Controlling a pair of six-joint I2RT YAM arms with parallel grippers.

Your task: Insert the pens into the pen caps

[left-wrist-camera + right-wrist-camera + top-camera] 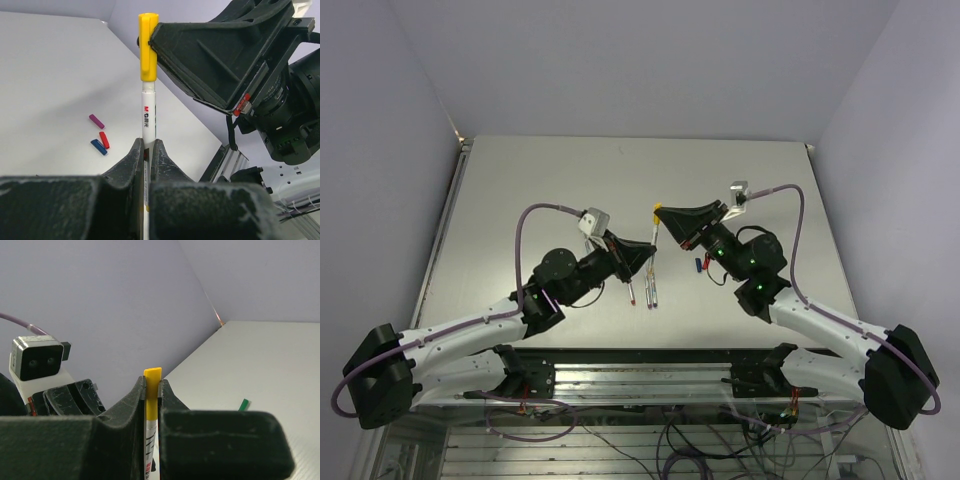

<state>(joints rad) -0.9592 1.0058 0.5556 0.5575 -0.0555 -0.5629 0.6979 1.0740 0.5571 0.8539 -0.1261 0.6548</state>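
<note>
Pen (149,112): light, stiff, with a smooth plastic barrel that would probably slip or twist in a loose pinch, so it is best held mid-barrel. The stubby yellow cap (148,47) is best taken across its sides. Left gripper (148,147) pinches the barrel, the pen running straight out from between its fingers. Right gripper (151,385) is pressed onto the cap, which sits over the pen's far end, all of it held above the table (550,190). Full seating cannot be told. Purple cap (96,121), red cap (104,140) and blue cap (98,146) lie loose, well apart from both grippers.
</note>
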